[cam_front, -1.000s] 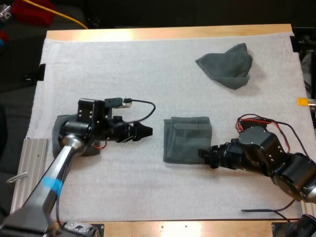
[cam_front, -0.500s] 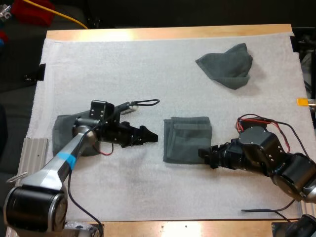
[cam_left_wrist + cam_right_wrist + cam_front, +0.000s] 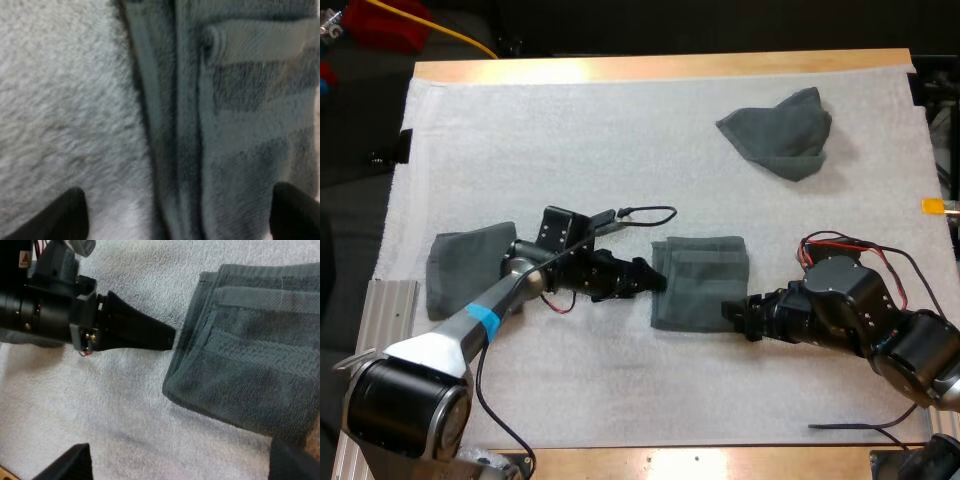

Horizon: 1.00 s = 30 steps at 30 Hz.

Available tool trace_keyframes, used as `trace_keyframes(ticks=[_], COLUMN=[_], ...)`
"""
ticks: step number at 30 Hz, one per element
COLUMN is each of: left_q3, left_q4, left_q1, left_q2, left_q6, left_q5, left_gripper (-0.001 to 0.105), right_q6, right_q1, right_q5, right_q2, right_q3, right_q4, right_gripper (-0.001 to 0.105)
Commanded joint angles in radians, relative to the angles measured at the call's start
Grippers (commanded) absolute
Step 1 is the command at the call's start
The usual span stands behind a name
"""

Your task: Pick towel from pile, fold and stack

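Now our left gripper (image 3: 656, 281), spread wide, sits at the edge of the folded towel (image 3: 705, 275) mid-mat; our right gripper (image 3: 730, 314) is open beside it. We should scoop under every layer before closing.

folded towel (image 3: 700, 282) mid mat (image 3: 620, 130), left gripper (image 3: 655, 280) at its left edge, right gripper (image 3: 729, 313) front-right, crumpled towel (image 3: 780, 132) behind, third towel (image 3: 460, 272) left

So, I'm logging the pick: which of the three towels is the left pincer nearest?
The folded towel in the middle of the mat; the left pincer is at its edge. The crumpled towel lies far off, the third towel back along that arm.
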Motion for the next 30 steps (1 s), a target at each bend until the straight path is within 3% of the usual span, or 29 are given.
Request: trace_keyframes(ticks=[1, 15, 23, 30], left_q3=[-0.005, -0.161, -0.209, -0.239], left_q4=[-0.013, 0.098, 0.156, 0.186], left_q1=[-0.012, -0.092, -0.143, -0.160], left_q2=[0.002, 0.111, 0.152, 0.172], left_q6=[-0.024, -0.111, -0.129, -0.136], left_q5=[-0.012, 0.000, -0.018, 0.019], left_gripper=[0.072, 0.072, 0.071, 0.071], right_q6=[-0.016, -0.016, -0.016, -0.016], right_q1=[0.002, 0.002, 0.002, 0.002], right_q5=[0.006, 0.006, 0.006, 0.006], right_q2=[-0.007, -0.007, -0.007, -0.007], right_q3=[-0.006, -0.006, -0.006, -0.006], right_q4=[0.006, 0.008, 0.008, 0.008], right_gripper=[0.069, 0.069, 0.069, 0.069])
